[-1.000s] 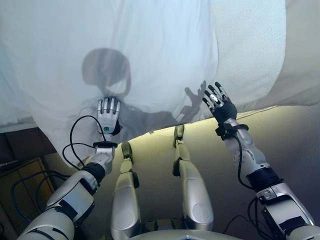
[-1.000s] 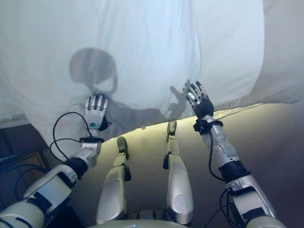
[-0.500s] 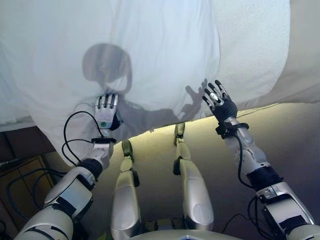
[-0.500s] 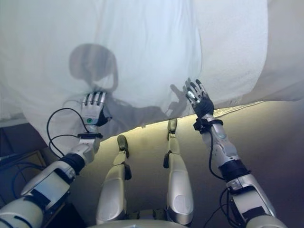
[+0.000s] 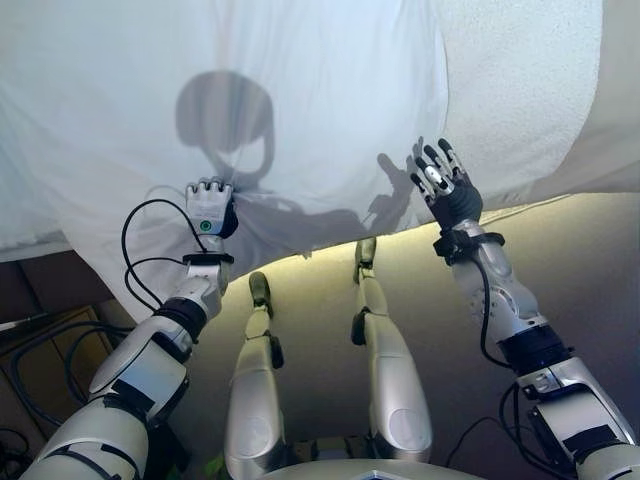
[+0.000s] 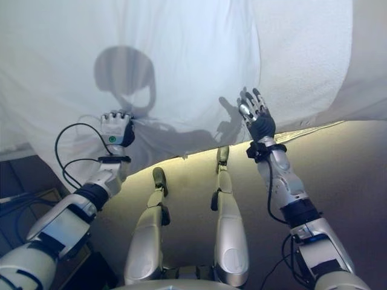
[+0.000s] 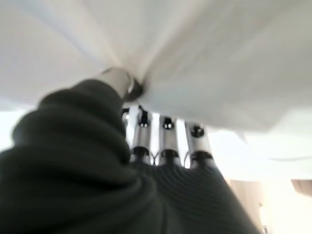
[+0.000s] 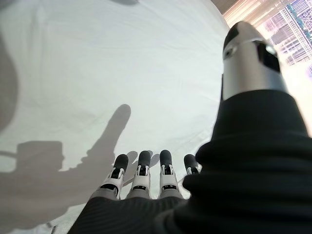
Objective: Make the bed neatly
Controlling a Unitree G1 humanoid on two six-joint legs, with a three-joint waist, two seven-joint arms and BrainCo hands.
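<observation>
A smooth white sheet [image 5: 320,90] covers the bed and hangs over its near edge. My left hand [image 5: 208,208] is at that hanging edge on the left, shut on a fold of the sheet. In the left wrist view the cloth [image 7: 204,58] bunches into a pinch at my thumb [image 7: 117,78]. My right hand [image 5: 445,190] is raised at the sheet's right corner, open with fingers spread, holding nothing. The right wrist view shows its straight fingers [image 8: 141,170] over flat sheet [image 8: 97,73].
A textured white blanket [image 5: 520,90] lies to the right of the smooth sheet, with a beige cover [image 5: 620,120] beyond it. A wooden box [image 5: 40,360] stands on the floor at lower left, beside the bed.
My left hand's fingers, straight against the sheet before, have curled and gathered the cloth. The right hand stays open in about the same place.
</observation>
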